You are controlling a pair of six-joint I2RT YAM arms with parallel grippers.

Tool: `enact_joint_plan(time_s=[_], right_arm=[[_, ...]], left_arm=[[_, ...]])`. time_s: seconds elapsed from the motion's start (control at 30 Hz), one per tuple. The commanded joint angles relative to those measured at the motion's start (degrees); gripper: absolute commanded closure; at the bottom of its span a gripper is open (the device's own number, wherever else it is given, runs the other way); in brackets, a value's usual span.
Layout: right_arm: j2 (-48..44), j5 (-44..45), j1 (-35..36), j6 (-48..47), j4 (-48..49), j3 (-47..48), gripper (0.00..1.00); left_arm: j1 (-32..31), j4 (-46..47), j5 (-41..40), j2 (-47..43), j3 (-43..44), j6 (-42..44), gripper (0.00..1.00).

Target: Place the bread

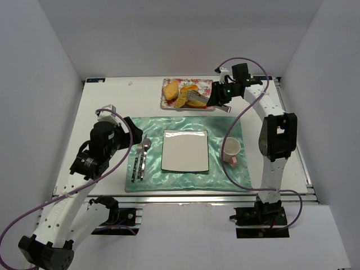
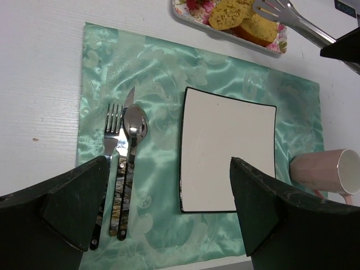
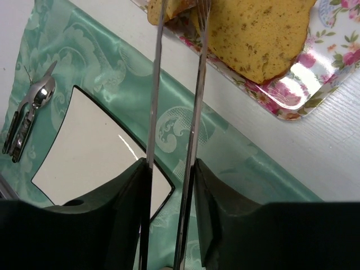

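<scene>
Several golden bread slices (image 1: 181, 93) lie on a floral tray (image 1: 169, 106) at the back of the table. My right gripper (image 1: 218, 94) is shut on metal tongs (image 1: 197, 100), whose tips reach over the bread. In the right wrist view the tongs (image 3: 174, 112) run from my gripper (image 3: 171, 208) up to a slice (image 3: 259, 34); the tips are cut off, so I cannot tell whether they pinch it. A white square plate (image 1: 185, 150) sits on the green placemat (image 1: 146, 126). My left gripper (image 1: 130, 135) hovers open and empty over the mat (image 2: 169, 208).
A fork, knife and spoon (image 1: 140, 158) lie left of the plate, also in the left wrist view (image 2: 121, 163). A pink mug (image 1: 231, 149) stands right of the plate. White walls enclose the table on three sides.
</scene>
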Motion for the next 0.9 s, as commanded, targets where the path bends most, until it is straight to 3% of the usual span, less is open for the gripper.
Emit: enact_joint_plan(time_s=[0.0, 0.37, 0.6, 0.87], right_arm=[[0.3, -1.0, 0.6, 0.9, 2.5, 3.3, 0.58], [-2.3, -1.5, 0.9, 0.4, 2.6, 2.2, 0.84], [-11.5, -7.8, 0.0, -3.3, -0.7, -1.4, 0.87], [-27.2, -13.7, 0.0, -8.8, -2.8, -16.5, 0.88]], left_arm=[[0.3, -0.8, -1.1, -1.2, 2.3, -0.2, 0.02], [0.3, -1.1, -1.2, -3.0, 1.6, -1.4, 0.02], [0.3, -0.4, -1.2, -3.0, 1.1, -1.3, 0.02], [0.3, 1.5, -0.5, -2.1, 0.5, -1.0, 0.02]])
